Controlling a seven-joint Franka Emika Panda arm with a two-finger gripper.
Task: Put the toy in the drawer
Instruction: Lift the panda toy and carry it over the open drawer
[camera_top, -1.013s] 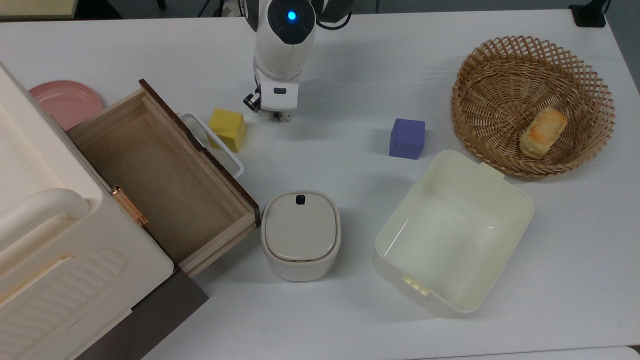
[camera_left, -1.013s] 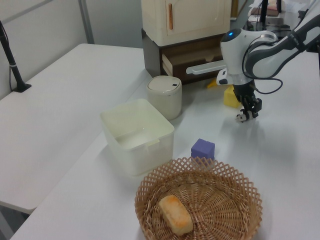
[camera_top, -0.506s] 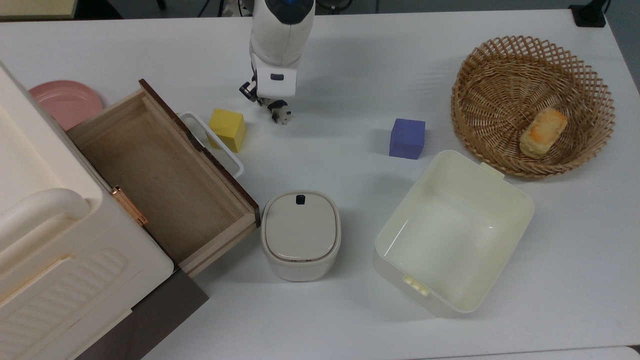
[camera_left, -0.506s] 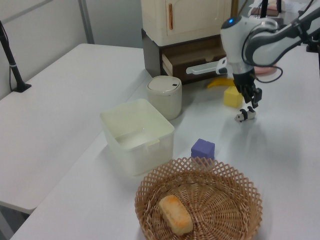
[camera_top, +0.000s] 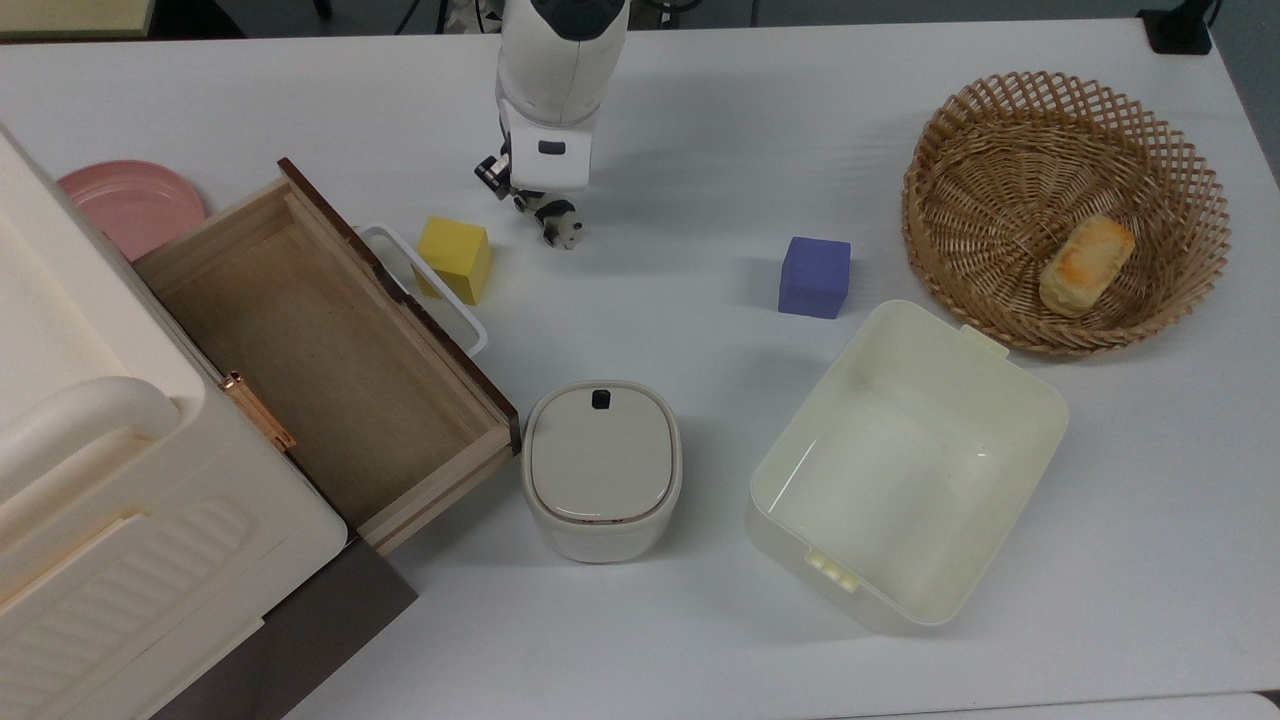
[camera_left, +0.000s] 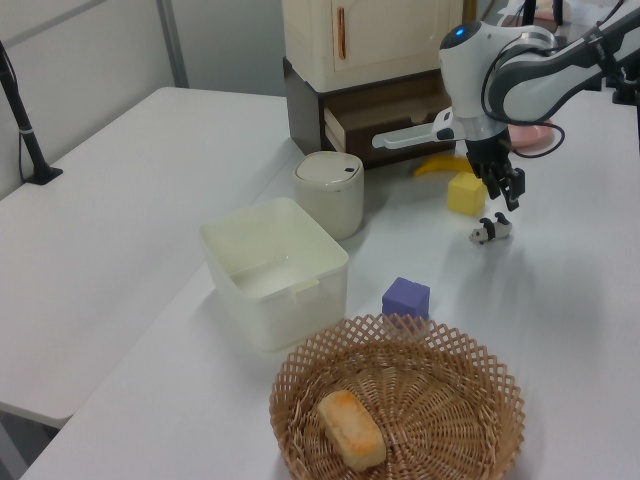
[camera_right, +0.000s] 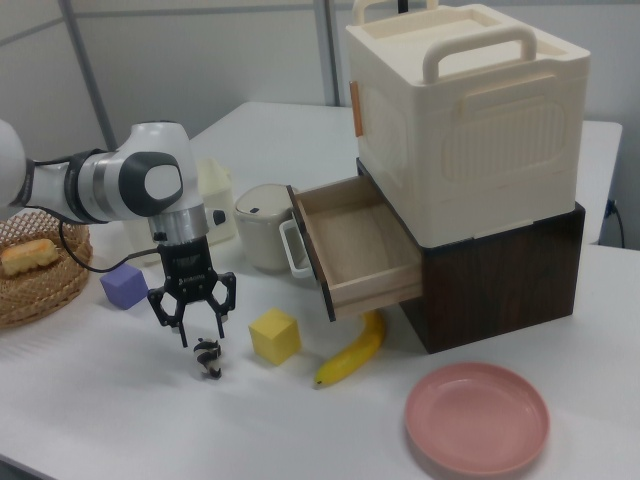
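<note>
The toy (camera_right: 208, 358) lies on the desk (camera_top: 700, 180) near its far edge, beside the yellow cube (camera_top: 455, 259). The gripper (camera_right: 193, 322) hangs just above it, fingers spread and empty. The drawer (camera_top: 320, 350) gapes open; grasping and carrying remain

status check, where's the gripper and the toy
Gripper open, above the toy, not holding it. Toy lying on table. Drawer open; yellow cube sits between toy and drawer.

White arm (camera_right: 70, 185), grey joints, black tool (camera_right: 194, 318)
</note>
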